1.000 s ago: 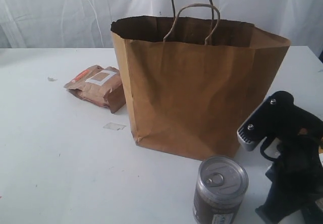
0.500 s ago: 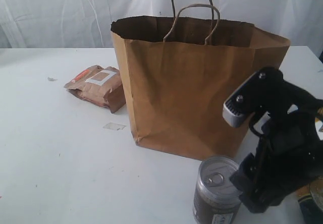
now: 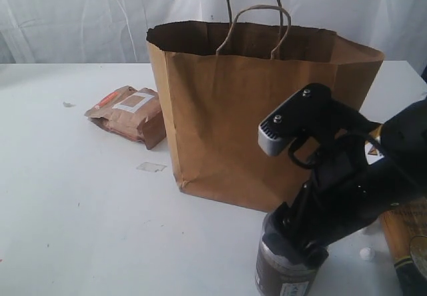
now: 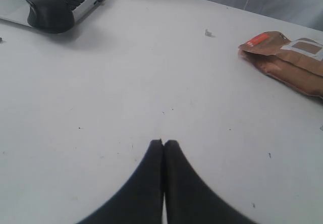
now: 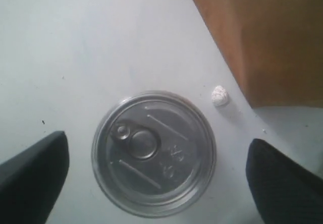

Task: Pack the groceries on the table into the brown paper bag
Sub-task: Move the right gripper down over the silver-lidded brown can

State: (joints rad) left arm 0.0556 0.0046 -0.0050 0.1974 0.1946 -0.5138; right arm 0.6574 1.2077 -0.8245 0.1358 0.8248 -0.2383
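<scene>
Right wrist view puts the upright pull-tab can (image 5: 154, 153) at lower centre, squarely between the wide-spread jaws of your right gripper (image 5: 159, 176), brown paper bag (image 5: 262, 37) upper right; left gripper (image 4: 163, 148) is clenched on nothing.

Found brown paper bag (image 3: 267, 123) upright on table (image 3: 80, 209), mid-scene. Logged pouch (image 3: 130, 115) lying flat left of bag, just beside its left wall; cannot tell whether touching. Noted can (image 5: 154, 153) standing in front of bag's right half, apart from it. Recorded right gripper (image 5: 157, 144) directly above can, fingers (image 5: 35, 178) flanking both sides, no contact.
</scene>
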